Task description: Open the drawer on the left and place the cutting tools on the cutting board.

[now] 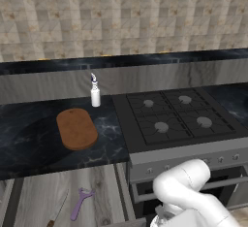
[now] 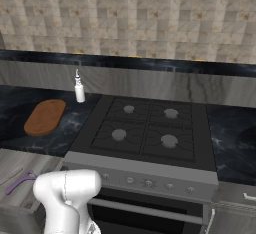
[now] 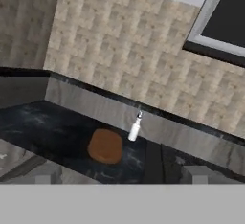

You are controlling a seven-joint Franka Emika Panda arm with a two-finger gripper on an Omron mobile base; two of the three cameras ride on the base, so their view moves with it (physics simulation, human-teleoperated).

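In open drawer (image 1: 104,192): purple peeler (image 1: 80,202), knife (image 1: 57,213); cutting board (image 1: 76,128) bare.

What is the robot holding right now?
Nothing. The peeler and knife lie in the open drawer, and the board sits bare on the counter.

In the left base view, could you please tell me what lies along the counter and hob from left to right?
Cutting board → white bottle → hob. Below the counter, the open drawer holds the knife, then the purple tool.
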